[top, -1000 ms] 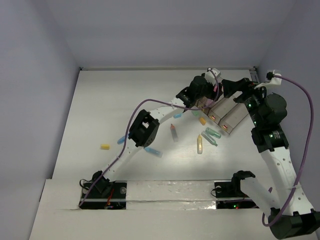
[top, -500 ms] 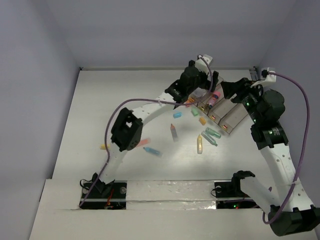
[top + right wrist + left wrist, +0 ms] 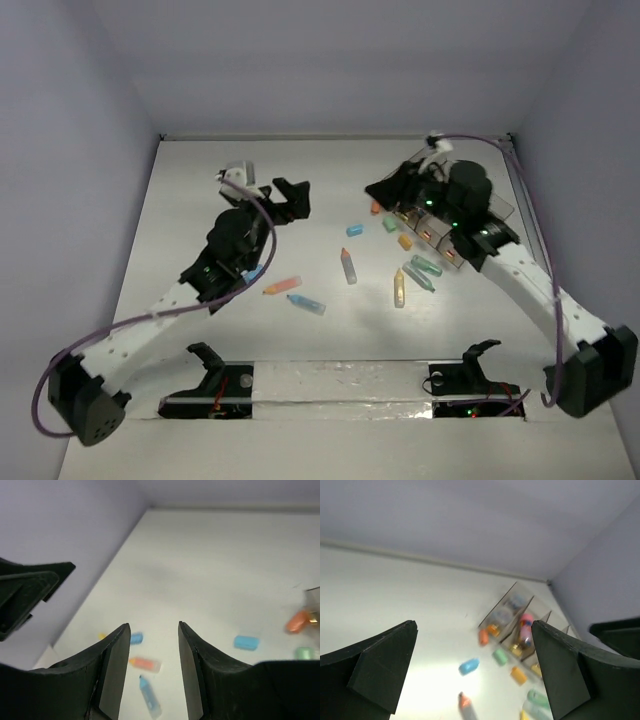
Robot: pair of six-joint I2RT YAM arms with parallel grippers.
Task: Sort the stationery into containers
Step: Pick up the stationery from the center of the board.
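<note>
From above, the left gripper [image 3: 290,200] hovers with its fingers wide apart, behind the left-hand loose markers [image 3: 348,265]. The right gripper [image 3: 385,188] sits by the tray [image 3: 503,208] at the far right. Left wrist: a pink marker [image 3: 526,622] lies inside the tray (blurred). Right wrist: the fingers stand narrowly apart, holding nothing.

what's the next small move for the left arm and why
Probably lower the open left gripper toward the short light-blue marker. It lies loose on the white table, short of the smoky translucent divided tray, and sits almost centred below the wide, empty jaws in the left wrist view.
</note>
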